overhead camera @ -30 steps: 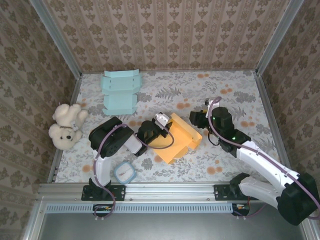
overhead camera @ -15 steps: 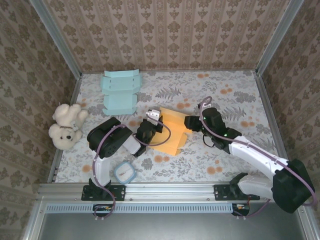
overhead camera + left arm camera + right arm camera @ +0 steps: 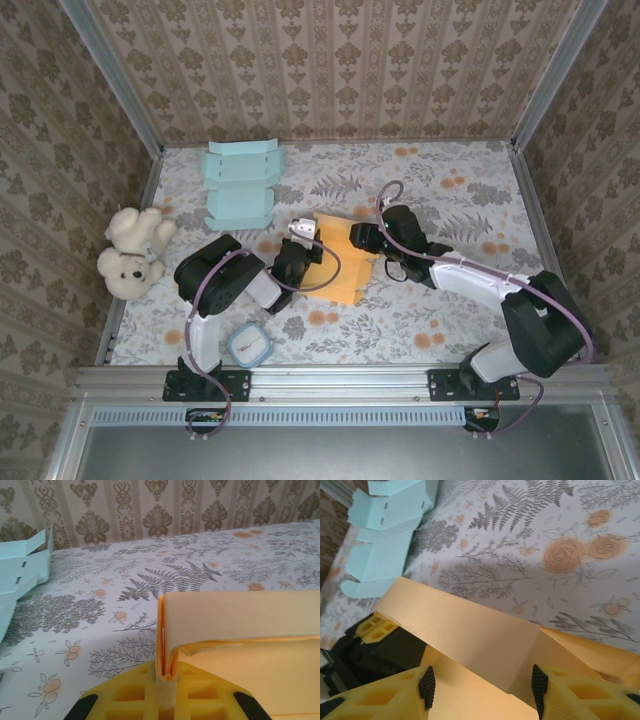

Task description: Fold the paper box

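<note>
The orange paper box (image 3: pixel 338 268) lies half folded at the middle of the table. My left gripper (image 3: pixel 300 256) is shut on its left edge; in the left wrist view the doubled paper wall (image 3: pixel 240 615) stands pinched between the yellow fingers (image 3: pixel 125 695) of this gripper (image 3: pixel 167 677). My right gripper (image 3: pixel 366 238) is at the box's right side, open. In the right wrist view a folded orange panel (image 3: pixel 470 630) slants across between its two spread black pads (image 3: pixel 426 687), and this gripper (image 3: pixel 482 689) does not close on it.
A flat light-blue paper box (image 3: pixel 240 185) lies at the back left, its edge also in the right wrist view (image 3: pixel 390 535). A teddy bear (image 3: pixel 130 250) lies by the left wall. A small blue-rimmed square thing (image 3: pixel 249 345) lies near the left arm's base. Patterned walls enclose the table.
My right gripper has moved left and back onto the box, pushing its right side over. The box now looks narrower and sits further left. The left grip is unchanged.
</note>
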Robot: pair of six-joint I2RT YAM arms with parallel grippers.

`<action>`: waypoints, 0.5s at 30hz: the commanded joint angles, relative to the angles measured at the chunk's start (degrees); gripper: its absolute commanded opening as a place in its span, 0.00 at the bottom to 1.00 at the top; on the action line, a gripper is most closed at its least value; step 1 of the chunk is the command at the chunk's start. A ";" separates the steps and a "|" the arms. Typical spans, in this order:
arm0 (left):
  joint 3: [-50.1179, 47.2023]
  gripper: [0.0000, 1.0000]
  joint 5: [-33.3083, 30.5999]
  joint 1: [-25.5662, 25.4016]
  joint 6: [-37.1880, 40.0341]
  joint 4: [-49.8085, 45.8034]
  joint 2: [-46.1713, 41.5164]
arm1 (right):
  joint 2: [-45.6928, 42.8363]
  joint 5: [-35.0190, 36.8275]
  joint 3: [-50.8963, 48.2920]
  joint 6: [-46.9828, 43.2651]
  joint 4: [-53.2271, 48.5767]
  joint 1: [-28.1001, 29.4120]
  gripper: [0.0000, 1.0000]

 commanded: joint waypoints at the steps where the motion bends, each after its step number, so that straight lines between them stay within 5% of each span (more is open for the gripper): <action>1: 0.13 0.00 -0.28 -0.77 -2.34 0.27 0.54 | 3.07 -6.35 0.00 4.69 6.20 0.33 0.57; 6: 0.56 0.00 -1.05 -1.59 -2.68 0.21 1.14 | 4.42 -8.04 -0.29 8.08 9.47 0.48 0.56; 15: -0.72 0.00 -3.57 -1.57 -3.44 0.19 0.23 | -1.48 4.01 -2.24 2.03 0.65 2.79 0.56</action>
